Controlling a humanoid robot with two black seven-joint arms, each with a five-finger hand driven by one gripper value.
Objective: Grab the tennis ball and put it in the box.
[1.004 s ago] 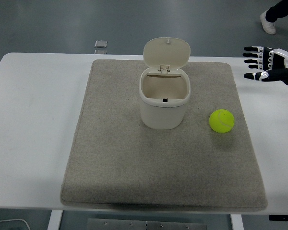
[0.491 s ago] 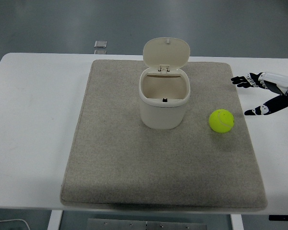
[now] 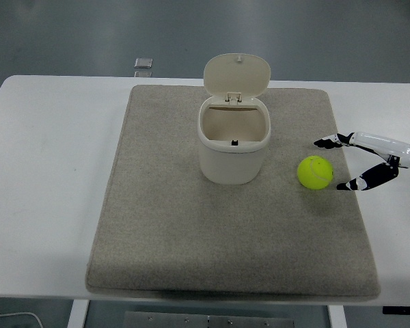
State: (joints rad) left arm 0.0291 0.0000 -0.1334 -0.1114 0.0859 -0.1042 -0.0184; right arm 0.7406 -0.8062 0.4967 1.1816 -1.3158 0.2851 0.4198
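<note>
White worktop (image 3: 48,171), fuzzy grey mat (image 3: 164,232). Box (image 3: 234,140): rounded cream plastic, lid up. Just right of box, felt tennis ball (image 3: 315,172) on mat. Right hand (image 3: 359,162), wrist cut off, fingers (image 3: 326,143) released, bracketing ball without contact.

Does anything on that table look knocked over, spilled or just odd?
Nothing stands out. The box stands upright on the grey mat, lid open, and the tennis ball lies beside it. The right hand is open next to the ball. A small object sits beyond the table's far edge.
</note>
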